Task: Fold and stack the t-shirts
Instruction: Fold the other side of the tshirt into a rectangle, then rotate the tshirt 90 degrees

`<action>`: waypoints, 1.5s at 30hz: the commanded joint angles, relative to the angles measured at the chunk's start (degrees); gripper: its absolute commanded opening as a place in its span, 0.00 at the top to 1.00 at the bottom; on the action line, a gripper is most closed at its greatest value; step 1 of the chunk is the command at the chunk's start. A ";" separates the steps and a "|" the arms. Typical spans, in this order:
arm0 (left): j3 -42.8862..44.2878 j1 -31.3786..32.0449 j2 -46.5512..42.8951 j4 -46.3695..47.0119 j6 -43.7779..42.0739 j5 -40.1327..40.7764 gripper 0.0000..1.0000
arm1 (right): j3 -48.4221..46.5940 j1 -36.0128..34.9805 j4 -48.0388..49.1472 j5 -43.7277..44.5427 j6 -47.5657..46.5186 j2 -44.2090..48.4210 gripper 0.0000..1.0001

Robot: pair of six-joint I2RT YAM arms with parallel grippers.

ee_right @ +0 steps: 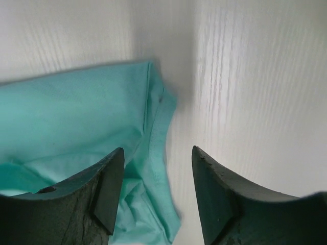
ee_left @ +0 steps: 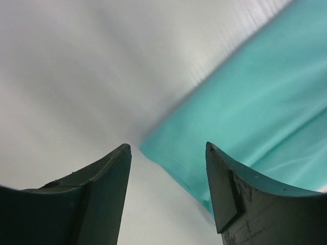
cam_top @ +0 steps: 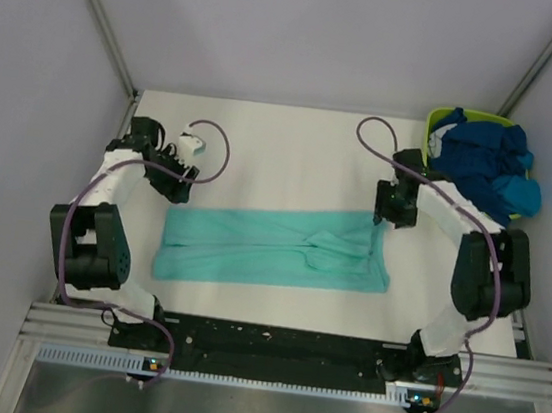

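Mint t-shirt [cam_top: 270,251] under both pairs of jaws, gripped by neither. Left jaws spread and empty, hanging just over its far left corner; right jaws likewise spread and empty, above its far right edge. Lies flat on the desk [cam_top: 292,158] as a long band, seemingly folded lengthwise once, with a rumpled patch right of centre. Probably cross folds yet to come. Further out, navy and blue t-shirts [cam_top: 487,167] heaped unfolded in the lime-green tub [cam_top: 432,135] at the far right corner. No stack begun; most of the job left.
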State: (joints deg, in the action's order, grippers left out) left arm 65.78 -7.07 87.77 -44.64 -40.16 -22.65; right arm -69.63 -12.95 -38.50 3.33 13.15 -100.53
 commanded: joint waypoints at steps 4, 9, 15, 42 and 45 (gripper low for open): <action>7.43 -0.31 11.98 5.88 3.78 6.22 0.35 | 13.61 0.12 -7.98 -1.56 10.83 23.60 0.43; 6.39 -0.31 14.10 5.62 1.23 3.33 0.35 | 26.72 0.12 -6.51 -7.90 16.99 29.95 0.43; 1.64 -0.31 13.58 6.14 -0.88 4.11 0.69 | 33.32 0.12 1.49 -10.73 19.99 28.39 0.55; -23.25 21.40 -19.12 -15.90 -16.08 -14.51 0.50 | -70.54 4.69 -8.17 -15.81 3.20 -46.59 0.71; -20.78 21.31 -20.09 -18.11 -16.61 -10.76 0.47 | -70.48 4.60 -7.73 -16.60 3.99 -43.10 0.65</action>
State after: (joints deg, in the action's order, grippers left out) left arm 40.62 14.13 69.52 -57.65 -54.24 -31.55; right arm -136.18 -8.45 -44.66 -11.14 17.08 -146.89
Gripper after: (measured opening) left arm 0.511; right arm 0.308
